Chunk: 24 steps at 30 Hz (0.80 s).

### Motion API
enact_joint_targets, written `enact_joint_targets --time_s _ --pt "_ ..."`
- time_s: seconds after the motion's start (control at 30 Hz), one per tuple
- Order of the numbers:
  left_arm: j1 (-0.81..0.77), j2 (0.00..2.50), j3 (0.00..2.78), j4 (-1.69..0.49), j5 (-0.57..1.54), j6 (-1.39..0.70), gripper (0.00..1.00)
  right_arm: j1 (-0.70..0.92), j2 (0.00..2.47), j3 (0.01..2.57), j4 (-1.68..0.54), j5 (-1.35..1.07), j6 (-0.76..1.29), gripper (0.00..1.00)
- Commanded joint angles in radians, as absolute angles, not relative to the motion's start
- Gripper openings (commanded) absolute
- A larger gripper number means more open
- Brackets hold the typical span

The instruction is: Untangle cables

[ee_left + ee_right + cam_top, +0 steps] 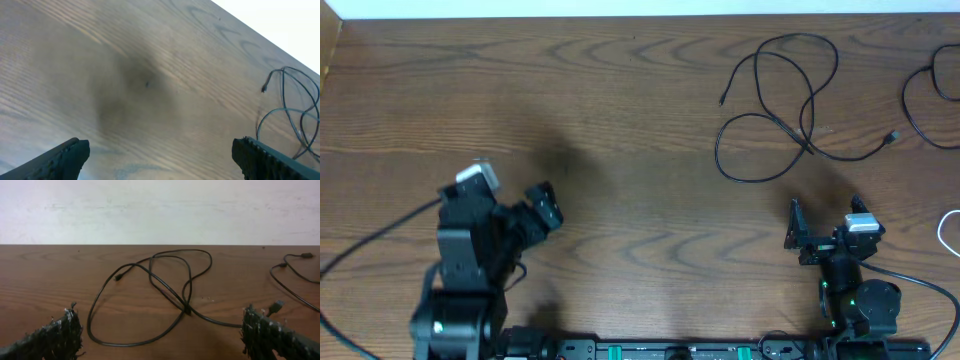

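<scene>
- Cables: three cords lying loose on the wooden table [620,100], all on its right half, none held.
- Looped black cable [810,147] [187,309] [263,89]: spread in several overlapping loops toward the far side of the table. Crossing over itself at one tight spot, with one small plug end out to the left and another out to the right.
- Second black cable [907,105] [303,255]: at the right edge, partly cut off by the frame, apart from the looped one.
- White cable [946,230]: at the right edge, nearer the robot's side than the black ones, with only a short curve in view.
- Left gripper [160,150]: spread wide, holding nothing, hovering over bare wood on the left half, well apart from every cord.
- Right gripper [161,322]: spread wide and empty, well above the table, facing the looped black cable, near it but not touching.
</scene>
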State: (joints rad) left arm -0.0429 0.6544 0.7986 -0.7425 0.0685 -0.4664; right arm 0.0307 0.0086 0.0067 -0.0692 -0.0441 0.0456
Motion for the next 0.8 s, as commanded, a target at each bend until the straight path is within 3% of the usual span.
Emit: enact_joint_targets --time_s 0.0,0.37,0.77 --pt "-0.041 0.553 0.697 -0.715 0.070 -0.469 0.98 0.039 0.005 0.006 -0.074 -0.033 0.059 0.99" --pt "-0.040 0.255 0.419 -0.577 0.093 -0.499 0.98 0.039 0.005 0.006 -0.074 -0.033 0.059 0.99" --pt "-0.040 0.121 0.276 -0.506 0.038 -0.493 0.98 0.039 0.005 0.006 -0.074 -0.033 0.059 0.99"
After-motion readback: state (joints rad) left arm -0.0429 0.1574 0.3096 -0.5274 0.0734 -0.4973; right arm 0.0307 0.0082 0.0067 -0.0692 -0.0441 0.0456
